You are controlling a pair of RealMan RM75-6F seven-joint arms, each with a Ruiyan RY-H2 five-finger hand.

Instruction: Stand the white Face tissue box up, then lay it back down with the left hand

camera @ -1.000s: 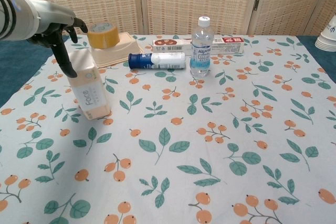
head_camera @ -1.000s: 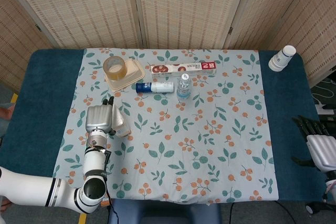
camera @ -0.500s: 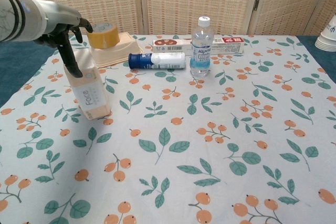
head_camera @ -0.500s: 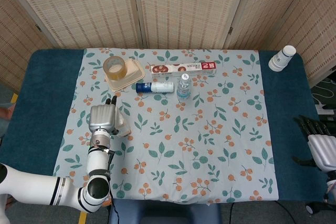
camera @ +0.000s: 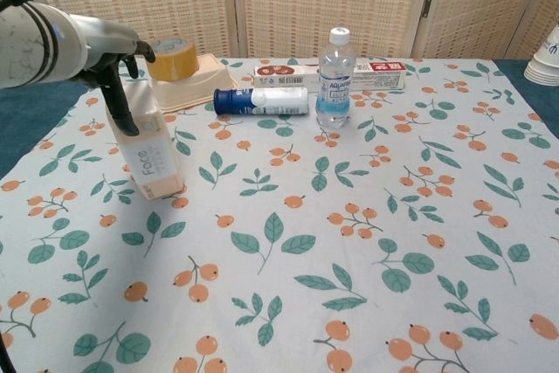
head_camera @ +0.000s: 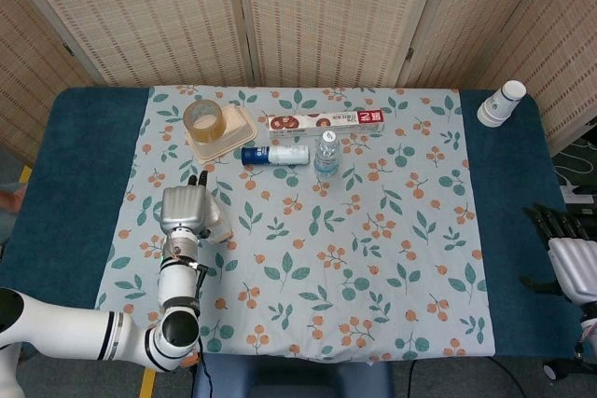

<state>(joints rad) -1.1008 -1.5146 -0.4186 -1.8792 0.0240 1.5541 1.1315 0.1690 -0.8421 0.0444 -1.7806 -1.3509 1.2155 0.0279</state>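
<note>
The white Face tissue box (camera: 154, 162) stands on end at the left of the flowered cloth, leaning slightly. My left hand (camera: 112, 48) sits over its top and grips it, one dark finger (camera: 118, 104) lying down the box's near face and the others behind. From the head view the left hand (head_camera: 182, 209) covers most of the box (head_camera: 218, 223). My right hand (head_camera: 569, 260) hangs off the table's right edge, fingers apart, holding nothing.
Behind the box a tape roll (camera: 171, 58) rests on a beige tray (camera: 210, 76). A blue-capped white can (camera: 262, 100) lies next to a water bottle (camera: 335, 76), with a long red-and-white carton (camera: 384, 73) behind. Stacked paper cups (head_camera: 501, 102) stand far right.
My left hand has barely moved, still at the box's top and near face. The box stays upright in place. The right hand is still.
</note>
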